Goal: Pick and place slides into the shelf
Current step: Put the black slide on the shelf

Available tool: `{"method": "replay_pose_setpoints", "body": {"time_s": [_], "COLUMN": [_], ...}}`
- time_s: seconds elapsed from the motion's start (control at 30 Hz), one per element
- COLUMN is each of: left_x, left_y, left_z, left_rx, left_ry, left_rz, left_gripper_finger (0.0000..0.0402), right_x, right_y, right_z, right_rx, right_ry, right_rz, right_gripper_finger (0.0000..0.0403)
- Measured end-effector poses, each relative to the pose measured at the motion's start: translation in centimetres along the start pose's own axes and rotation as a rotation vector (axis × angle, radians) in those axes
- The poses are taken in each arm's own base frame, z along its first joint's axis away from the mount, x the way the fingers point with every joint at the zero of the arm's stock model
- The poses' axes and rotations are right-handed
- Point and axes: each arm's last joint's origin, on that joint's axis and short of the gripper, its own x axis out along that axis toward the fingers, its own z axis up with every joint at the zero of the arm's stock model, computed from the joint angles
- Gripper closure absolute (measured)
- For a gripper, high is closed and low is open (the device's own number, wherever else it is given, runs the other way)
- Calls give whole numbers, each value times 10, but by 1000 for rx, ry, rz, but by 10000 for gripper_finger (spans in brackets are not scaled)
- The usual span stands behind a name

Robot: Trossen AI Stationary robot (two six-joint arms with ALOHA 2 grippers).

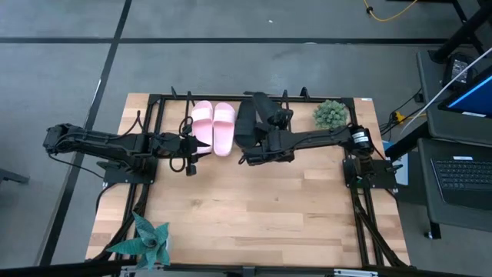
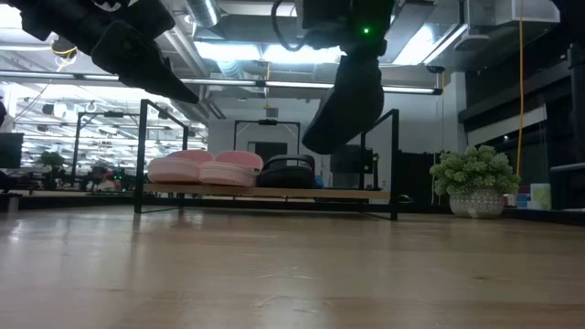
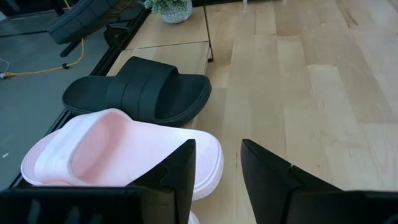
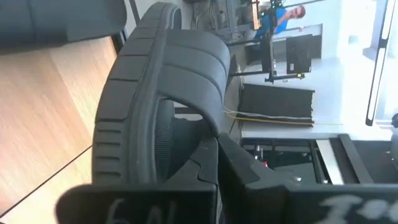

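Note:
The shelf (image 2: 274, 193) stands along the table's far edge. On its board lie two pale pink slides (image 1: 214, 127) side by side, with a black slide (image 2: 288, 171) to their right. A second black slide (image 2: 347, 96) hangs above the shelf's right part, with my right gripper (image 4: 214, 158) shut on it. My left gripper (image 3: 217, 168) is open just in front of the pink slides, with nothing between its fingers. My right gripper holds the black slide at the edge of its wide strap (image 4: 205, 127), with one finger on the strap's inner side and the other on its outer side. The slide is lifted clear of the shelf, tilted steeply, one end pointing down (image 2: 320, 142).
A green potted plant (image 1: 330, 114) stands at the shelf's right end. A teal plant (image 1: 146, 238) sits at the table's near left corner. The wooden tabletop (image 1: 261, 208) in front of the shelf is bare.

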Motion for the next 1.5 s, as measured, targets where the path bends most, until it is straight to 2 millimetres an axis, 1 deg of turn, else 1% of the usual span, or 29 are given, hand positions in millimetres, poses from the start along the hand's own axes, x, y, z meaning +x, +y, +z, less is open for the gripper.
{"method": "replay_pose_setpoints", "body": {"time_s": [0.2,0.43,0.57,0.9,1.0,1.13,1.27,1.5], "left_x": [0,0,0,0,0,0,0,0], "left_y": [0,0,0,0,0,0,0,0], "left_z": [0,0,0,0,0,0,0,0], "left_rx": [0,-1,-1,0,0,0,1,1], "left_ry": [0,0,0,0,0,0,0,0], "left_rz": [0,0,0,0,0,0,0,0], "left_gripper_finger": [281,281,281,281,281,281,281,281], "right_x": [2,2,3,3,5,11,14,16], "right_y": [0,1,5,8,14,31,42,49], "right_z": [0,-1,-1,2,4,7,8,9], "right_rx": [7,57,77,152,139,81,42,31], "right_ry": [22,41,61,58,64,82,91,112], "right_rz": [32,68,99,109,109,103,94,119], "right_gripper_finger": [403,403,403,403,403,403,403,403]}}
